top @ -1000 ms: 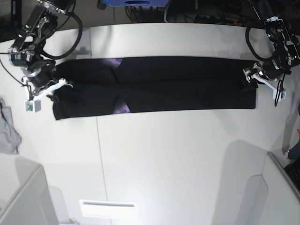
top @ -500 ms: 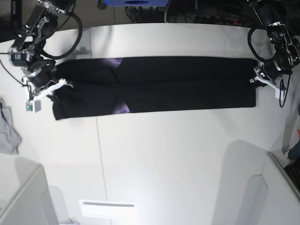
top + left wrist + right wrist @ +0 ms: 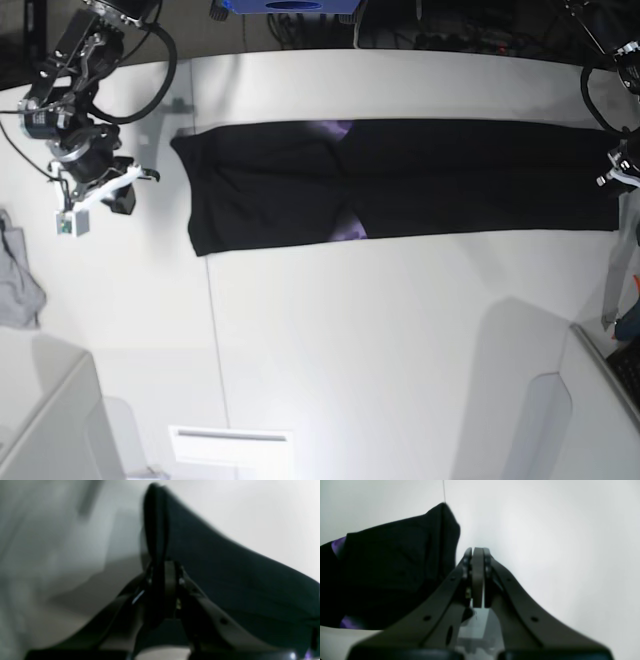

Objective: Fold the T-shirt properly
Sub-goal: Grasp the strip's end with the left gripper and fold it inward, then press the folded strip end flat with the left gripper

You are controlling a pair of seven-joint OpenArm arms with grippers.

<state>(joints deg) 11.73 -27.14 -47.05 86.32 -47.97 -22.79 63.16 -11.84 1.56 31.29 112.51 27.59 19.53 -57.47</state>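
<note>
Item: T-shirt point(image 3: 420, 180), black, folded into a long band across the far half of the bench point(image 3: 380, 340), purple print peeking at mid-seam.

Left claw point(image 3: 160, 572): closed on the shirt's end at the bench's edge; cloth rises between its fingers in your wrist view.

Right claw point(image 3: 477, 555): shut on nothing, apart from the shirt's other end, which lies loose just beside it.

Risks, as you may judge them: with one end held only, a pull could drag the whole band sideways or off the bench, and skew the folds. A thin pinch could slip.

Also present: grey cloth point(image 3: 18, 280), well apart.

Writing, brands: none readable.
</note>
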